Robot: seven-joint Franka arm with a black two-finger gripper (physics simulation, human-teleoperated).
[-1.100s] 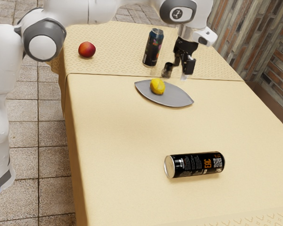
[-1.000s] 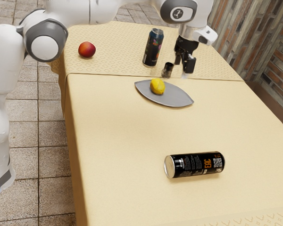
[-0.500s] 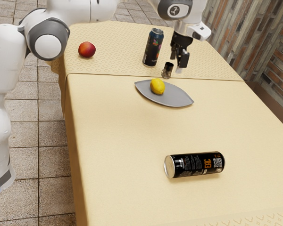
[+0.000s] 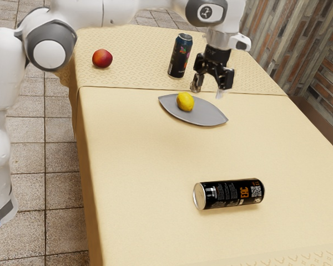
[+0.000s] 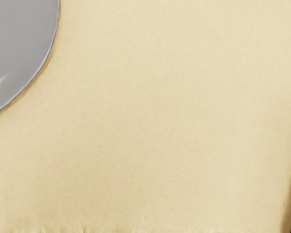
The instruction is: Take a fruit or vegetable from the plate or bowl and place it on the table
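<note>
Above the table, just beyond the plate's far side in the exterior view, my gripper hangs open, fingers apart and nothing held between them. The yellow lemon rests on the grey leaf-shaped plate, toward its end at the exterior view's left. It lies lower than the gripper and off to the exterior view's left of it. Part of the grey plate appears in the wrist view, with no lemon on that part.
A red fruit and an upright dark can stand on the far patterned cloth. A small dark-topped item is partly behind the gripper. A black can lies on its side on the tablecloth.
My hand has turned, so the two fingers now show spread apart, and it sits a little lower than half a second ago. The lemon and plate have not moved.
</note>
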